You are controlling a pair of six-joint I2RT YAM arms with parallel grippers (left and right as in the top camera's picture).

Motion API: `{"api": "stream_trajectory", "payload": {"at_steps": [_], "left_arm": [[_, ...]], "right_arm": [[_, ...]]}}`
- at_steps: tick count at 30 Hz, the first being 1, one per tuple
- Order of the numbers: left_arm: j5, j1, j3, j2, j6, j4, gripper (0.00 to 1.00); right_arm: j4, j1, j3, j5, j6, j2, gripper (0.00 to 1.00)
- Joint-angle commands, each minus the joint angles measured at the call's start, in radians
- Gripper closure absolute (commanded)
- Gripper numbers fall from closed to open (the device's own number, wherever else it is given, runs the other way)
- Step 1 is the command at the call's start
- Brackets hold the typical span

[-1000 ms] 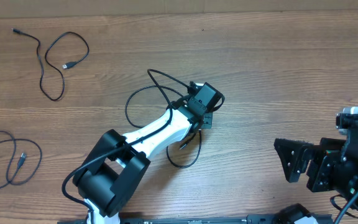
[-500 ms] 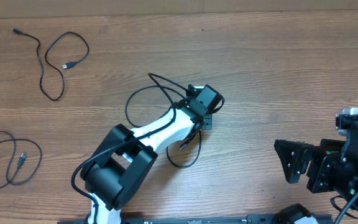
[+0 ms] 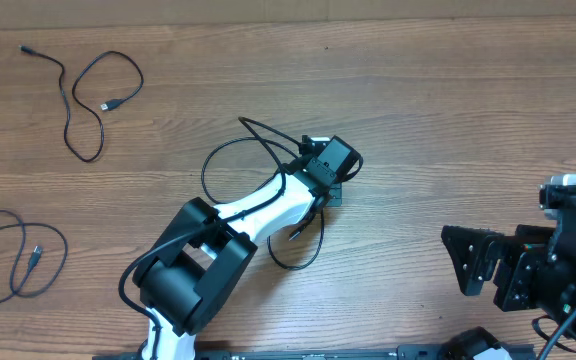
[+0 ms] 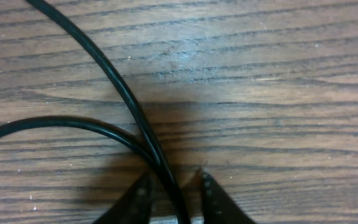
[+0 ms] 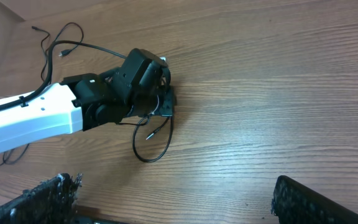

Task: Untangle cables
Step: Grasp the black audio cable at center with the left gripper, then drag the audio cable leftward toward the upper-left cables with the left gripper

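Observation:
Three thin black cables lie on the wooden table. The middle cable [image 3: 206,168] loops under my left gripper [image 3: 324,176]. In the left wrist view two strands of this cable [image 4: 120,87] cross and run between the fingertips of the left gripper [image 4: 173,178]. Its jaws straddle the strand narrowly, with a small gap still showing on each side. A second cable [image 3: 96,98] lies at the far left, and a third cable [image 3: 13,255] rests at the left edge. My right gripper [image 5: 185,202] stands wide open at the near right, holding nothing.
The left arm's white link [image 3: 258,215] stretches diagonally over the table's middle. The middle cable's lower loop [image 5: 156,155] and a loose plug end lie just beside the left gripper. My right arm [image 3: 548,265] sits at the near right edge.
The left gripper's jaws have narrowed around the middle cable. The left arm's elbow has shifted slightly to the right. The right arm has not moved.

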Motion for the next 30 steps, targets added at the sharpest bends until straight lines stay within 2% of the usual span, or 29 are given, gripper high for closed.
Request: {"api": "stream_trajectory", "payload": {"at_steps": [1, 5, 11, 17, 21, 25, 27, 30], "left_arm": [[-0.008, 0.0, 0.004, 0.04, 0.008, -0.01, 0.82], [-0.05, 0.0, 0.004, 0.04, 0.008, -0.024, 0.96], [-0.098, 0.019, 0.008, 0.039, 0.009, -0.035, 0.96], [-0.093, 0.107, 0.053, 0.038, 0.092, -0.105, 0.96], [-0.075, 0.171, 0.092, 0.038, 0.21, -0.14, 0.96], [-0.153, 0.224, 0.117, 0.038, 0.363, -0.216, 0.96], [-0.209, 0.256, 0.117, 0.038, 0.448, -0.253, 0.96], [-0.223, 0.292, 0.117, 0.039, 0.642, -0.312, 0.96]], "right_arm": [[0.002, -0.004, 0.01, 0.009, 0.001, -0.001, 0.0], [0.002, -0.004, 0.01, 0.009, 0.001, -0.001, 0.0], [0.002, -0.004, 0.01, 0.009, 0.001, -0.001, 0.0], [0.003, -0.004, 0.01, 0.01, 0.001, -0.001, 0.0], [0.003, -0.004, 0.01, 0.01, 0.001, -0.001, 0.0], [0.003, -0.004, 0.01, 0.01, 0.001, -0.001, 0.0], [0.01, -0.004, 0.01, 0.01, 0.001, -0.001, 0.0], [0.019, -0.004, 0.01, 0.01, 0.001, -0.001, 0.0]]}}
